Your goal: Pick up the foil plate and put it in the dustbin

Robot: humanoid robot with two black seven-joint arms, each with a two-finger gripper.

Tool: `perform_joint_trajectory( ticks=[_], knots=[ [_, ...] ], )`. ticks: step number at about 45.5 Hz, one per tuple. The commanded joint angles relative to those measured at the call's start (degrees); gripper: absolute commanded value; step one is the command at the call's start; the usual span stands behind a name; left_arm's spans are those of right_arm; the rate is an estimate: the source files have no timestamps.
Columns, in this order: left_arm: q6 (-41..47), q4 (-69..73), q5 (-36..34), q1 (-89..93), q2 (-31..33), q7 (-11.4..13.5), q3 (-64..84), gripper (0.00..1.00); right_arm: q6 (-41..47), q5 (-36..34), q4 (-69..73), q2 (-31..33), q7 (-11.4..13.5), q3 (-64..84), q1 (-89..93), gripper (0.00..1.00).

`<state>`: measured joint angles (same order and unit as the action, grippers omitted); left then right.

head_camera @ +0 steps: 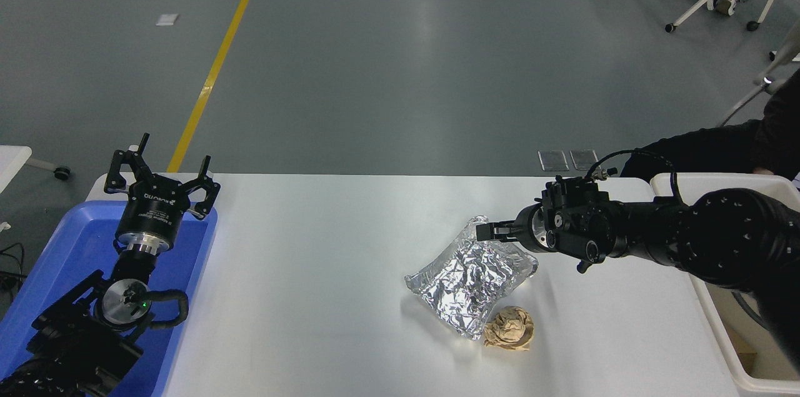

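right black gripper (484, 232): right of centre, opening can't be told | crinkled silver foil plate (470, 275): flat on table, its upper corner at the fingertips | left gripper (161, 173): lower left, spread wide

White table (325, 297), foil plate (472, 278) lying beside brown paper ball (509, 329), blue tray (187, 259) at left end

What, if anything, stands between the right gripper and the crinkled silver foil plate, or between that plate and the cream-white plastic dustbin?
Nothing visible. The right gripper is already at the far corner of the crinkled silver foil plate. Bare white table lies between the plate and the cream-white plastic dustbin; the crumpled brown paper ball sits nearer the camera, off that path.
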<state>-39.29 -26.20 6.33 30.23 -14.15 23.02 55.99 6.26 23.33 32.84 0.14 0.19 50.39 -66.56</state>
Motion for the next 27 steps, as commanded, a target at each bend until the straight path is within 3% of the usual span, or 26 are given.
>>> perform_joint_trajectory(
  ticks=[1, 12, 17, 20, 25, 27],
  knots=[
    [0.00, 0.00, 0.00, 0.00, 0.00, 0.01, 0.00, 1.00, -2.04, 0.93, -1.55, -0.14, -0.19, -0.91, 2.93, 0.96],
    [0.00, 0.00, 0.00, 0.00, 0.00, 0.01, 0.00, 1.00, -2.65, 0.31, -2.08, -0.14, -0.55, -2.67, 5.12, 0.77],
    [0.00, 0.00, 0.00, 0.00, 0.00, -0.08, 0.00, 1.00, -2.74, 0.23, -2.17, -0.14, -0.63, -4.07, 5.92, 0.52],
    [0.00, 0.00, 0.00, 0.00, 0.00, 0.01, 0.00, 1.00, -3.09, 0.23, -2.25, -0.14, -0.63, -4.43, 6.09, 0.27],
    [0.00, 0.00, 0.00, 0.00, 0.00, -0.08, 0.00, 1.00, -3.88, 0.23, -2.34, -0.14, -0.63, -4.43, 6.27, 0.13],
    [0.00, 0.00, 0.00, 0.00, 0.00, 0.01, 0.00, 1.00, -3.97, 0.23, -2.34, -0.14, -0.63, -4.43, 6.27, 0.02]
  ],
)
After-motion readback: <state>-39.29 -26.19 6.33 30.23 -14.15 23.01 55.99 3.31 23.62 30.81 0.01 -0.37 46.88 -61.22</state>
